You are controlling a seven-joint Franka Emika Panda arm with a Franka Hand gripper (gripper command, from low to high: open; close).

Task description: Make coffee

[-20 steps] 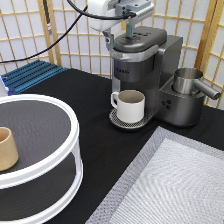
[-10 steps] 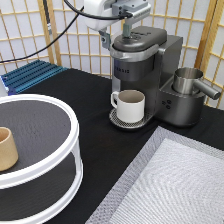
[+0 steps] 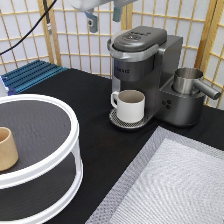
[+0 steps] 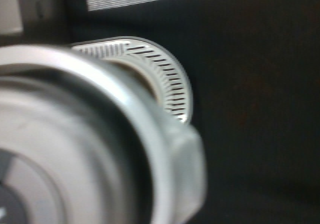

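The hand [image 3: 104, 17] hangs spread and empty above the closed coffee maker [image 3: 142, 72], the white mug [image 3: 129, 105] waits on its drip tray, no pod shows, so brewing could run without coffee.

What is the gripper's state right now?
Gripper: open, holding nothing, raised above the coffee machine at the exterior view's top.
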